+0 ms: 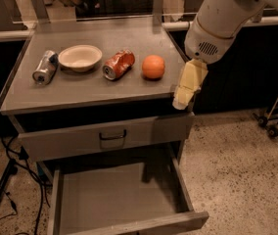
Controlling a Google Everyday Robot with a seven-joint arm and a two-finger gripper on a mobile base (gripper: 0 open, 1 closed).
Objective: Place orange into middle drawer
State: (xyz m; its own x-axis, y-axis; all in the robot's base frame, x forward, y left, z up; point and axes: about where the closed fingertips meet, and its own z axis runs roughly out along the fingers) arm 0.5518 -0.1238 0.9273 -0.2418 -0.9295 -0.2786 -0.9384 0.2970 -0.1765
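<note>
Camera view showed the orange (153, 66) sitting on the cabinet top (80, 89) at ten o'clock from the empty gripper (180, 103), its spread impossible to tell, so it needed to lift over the edge and descend centred on the fruit, the middle drawer (114, 202) open at seven o'clock.

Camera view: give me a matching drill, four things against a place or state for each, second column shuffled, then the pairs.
1 orange
2 bowl
3 middle drawer
4 hand

A pulled open
B between the silver can and the crushed can
C beside the cabinet, at its right front corner
D right of the crushed can

Pairs: 1-D, 2-B, 3-A, 4-C
</note>
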